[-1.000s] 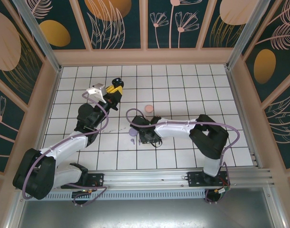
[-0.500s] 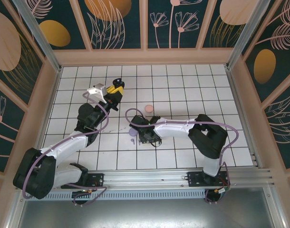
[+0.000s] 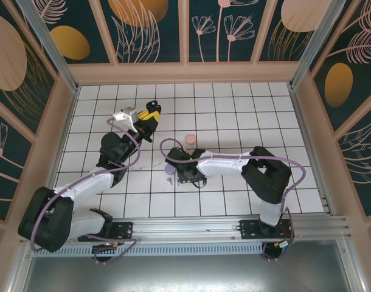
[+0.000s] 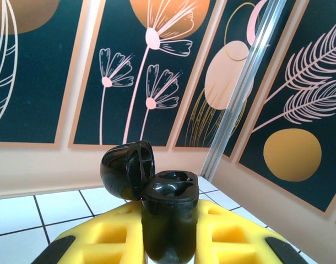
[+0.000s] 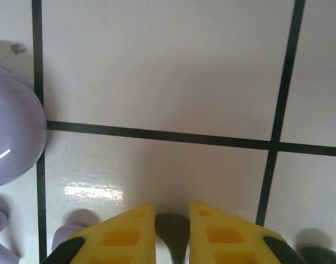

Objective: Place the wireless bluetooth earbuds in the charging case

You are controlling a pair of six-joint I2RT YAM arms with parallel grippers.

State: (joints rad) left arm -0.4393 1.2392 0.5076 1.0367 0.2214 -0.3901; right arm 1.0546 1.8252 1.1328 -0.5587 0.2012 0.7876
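Your right gripper [image 5: 172,210] has narrowed onto the black earbud [image 5: 172,234]; your left gripper [image 4: 169,231] grips the open black case [image 4: 168,192]. Lift next.

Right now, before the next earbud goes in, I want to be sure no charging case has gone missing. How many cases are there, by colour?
Black case: 1
Pink case: 1
Lilac case: 1
Total: 3
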